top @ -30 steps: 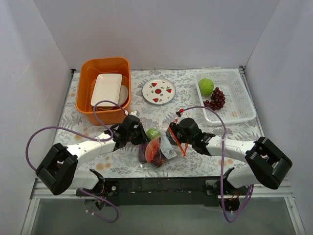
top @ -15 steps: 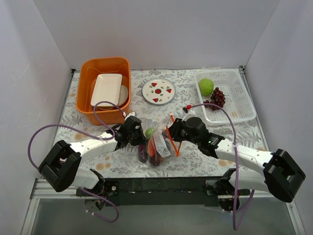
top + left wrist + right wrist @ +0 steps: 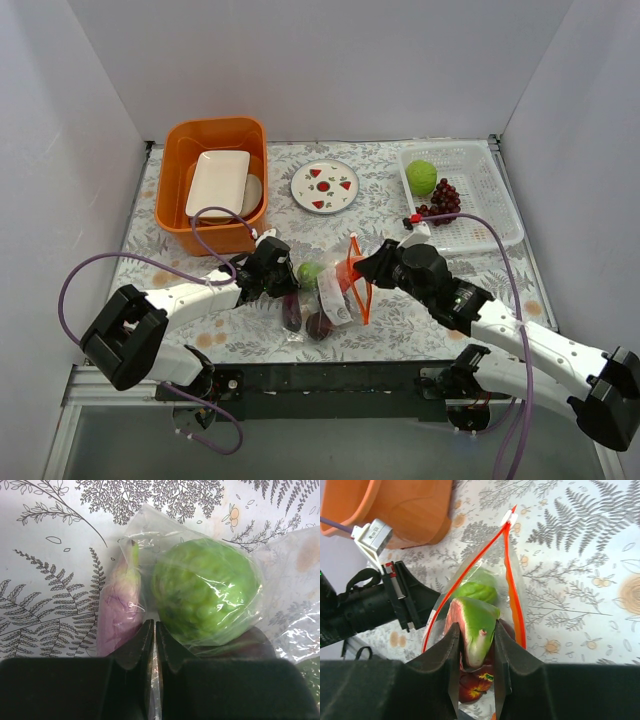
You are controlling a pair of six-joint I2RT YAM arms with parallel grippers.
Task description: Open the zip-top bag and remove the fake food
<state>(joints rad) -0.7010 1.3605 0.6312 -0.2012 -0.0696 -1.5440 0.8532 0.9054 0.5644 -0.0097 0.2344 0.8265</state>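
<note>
top: fixed, high behind the arm bases, looking down on the whole surface (image 3: 385, 210) | left wrist: very close, low over left pincer (image 3: 154, 630), facing bag (image 3: 150, 527) | right wrist: close, past right pincer (image 3: 475, 630) into bag mouth at slice (image 3: 481, 612) | shared: bag in all three; orange tub (image 3: 215, 124) in top and right wrist

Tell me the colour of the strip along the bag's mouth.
Bright orange zip strip, clearest in the right wrist view.
</note>
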